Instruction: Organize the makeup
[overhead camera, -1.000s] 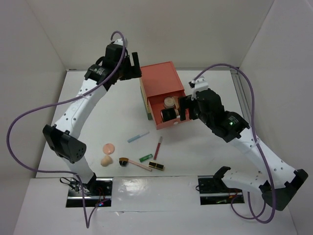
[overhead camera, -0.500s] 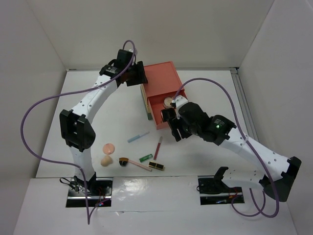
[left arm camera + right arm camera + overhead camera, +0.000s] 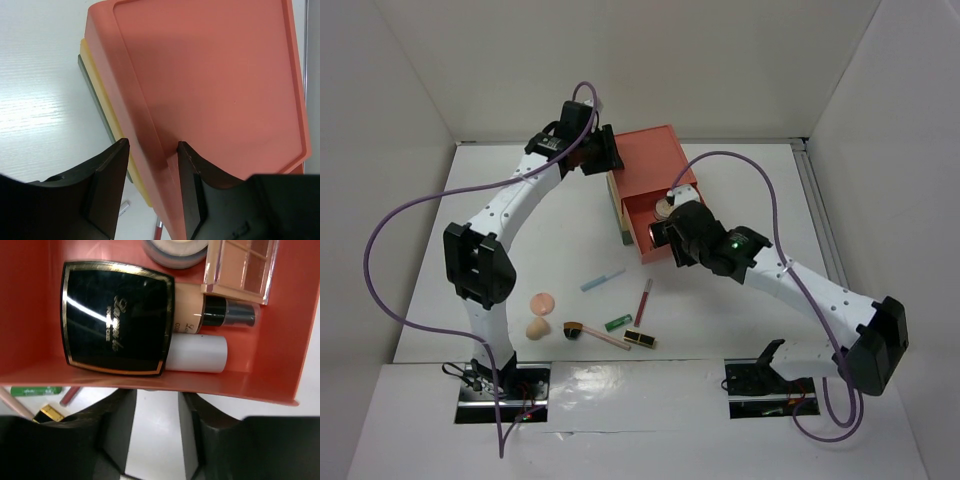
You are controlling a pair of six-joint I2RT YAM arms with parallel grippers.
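Note:
The orange drawer box (image 3: 650,160) stands at the back with its orange drawer (image 3: 638,215) pulled out. In the drawer lie a black compact (image 3: 117,317), a foundation bottle (image 3: 210,310), a white tube (image 3: 197,354) and a pink palette (image 3: 242,265). My left gripper (image 3: 150,175) straddles the box's top left edge (image 3: 150,145), jaws part open around it. My right gripper (image 3: 155,405) sits just before the drawer's front wall (image 3: 150,380), jaws narrow, only table between them. Loose makeup lies nearer: blue pencil (image 3: 603,279), red gloss stick (image 3: 643,300), green tube (image 3: 617,323), brush (image 3: 595,335), peach puff (image 3: 542,301), sponge (image 3: 536,328).
A small black and gold item (image 3: 640,340) lies beside the brush. Yellow and green drawers (image 3: 107,115) show under the orange top on the box's left side. White walls close the table on three sides, and a rail (image 3: 810,190) runs along the right.
My right gripper swung from the drawer's right side to its front and narrowed its jaws. The left gripper came onto the box's back left corner and closed in on the edge.

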